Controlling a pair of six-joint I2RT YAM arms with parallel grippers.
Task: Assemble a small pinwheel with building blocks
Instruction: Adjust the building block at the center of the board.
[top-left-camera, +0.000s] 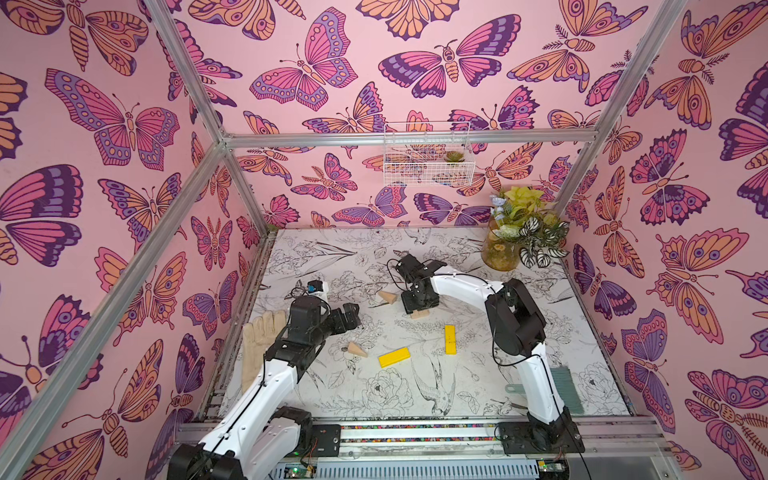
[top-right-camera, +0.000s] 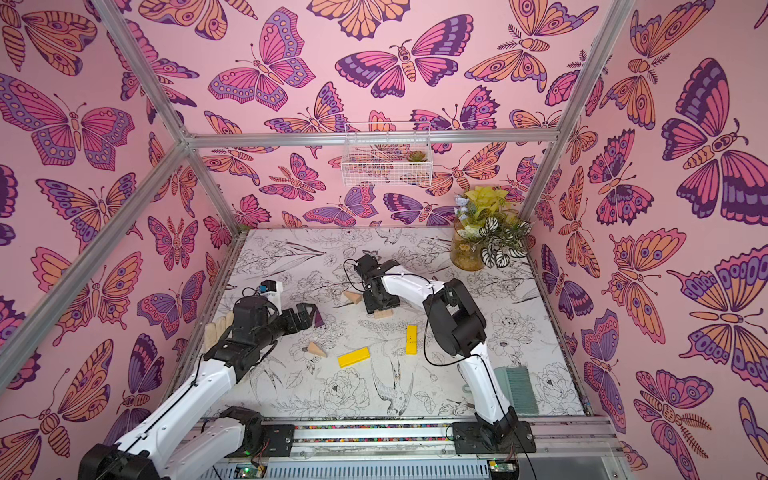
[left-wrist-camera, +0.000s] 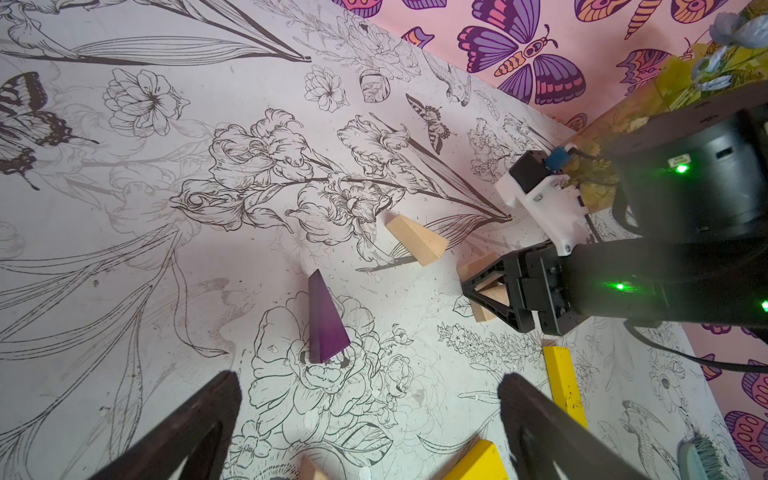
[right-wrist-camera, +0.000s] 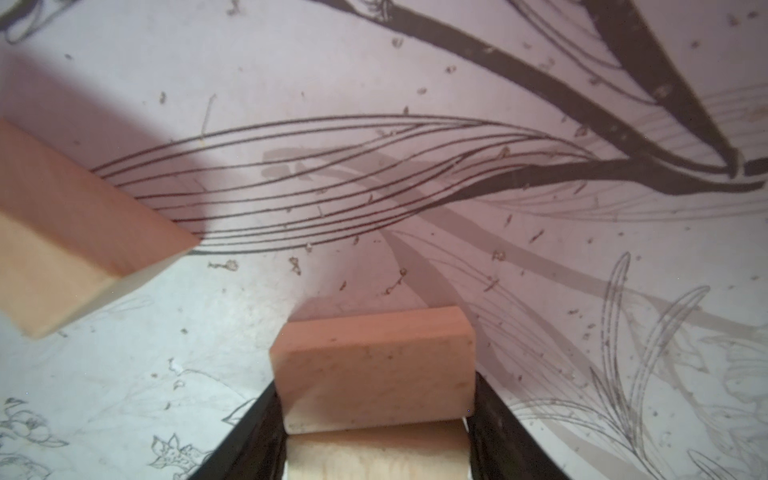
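right pincer: it points down at the bench; its two black fingers press on both sides of the tan rectangular block.
tan rectangular block: it is held between those fingers, and in a top view it sticks out under the pincer. In the right wrist view a paler wooden face shows just behind it. Whether that face is a second block, and whether the held block rests on the bench, cannot be told.
tan wedge: it lies on the bench just beside the right pincer, on the side of the left arm, and does not touch the pincer.
left pincer: the fingers stand wide apart with nothing between them, above the bench.
purple wedge: it lies flat just in front of the left pincer with its thin tip pointing away from it, apart from the tan wedge.
second tan wedge: it lies close to the left forearm, nearer to the front rail.
slanted yellow bar: it lies near the second tan wedge, not touching it.
straight yellow bar: it lies between the two arms, near the slanted one but apart from it.
pinwheel: not yet formed; the pieces lie separate on the bench.
beige glove: it lies at the left edge of the bench, partly behind the left arm.
teal brush: it lies beside the lower part of the right arm.
vase of plants: it stands in the far right corner.
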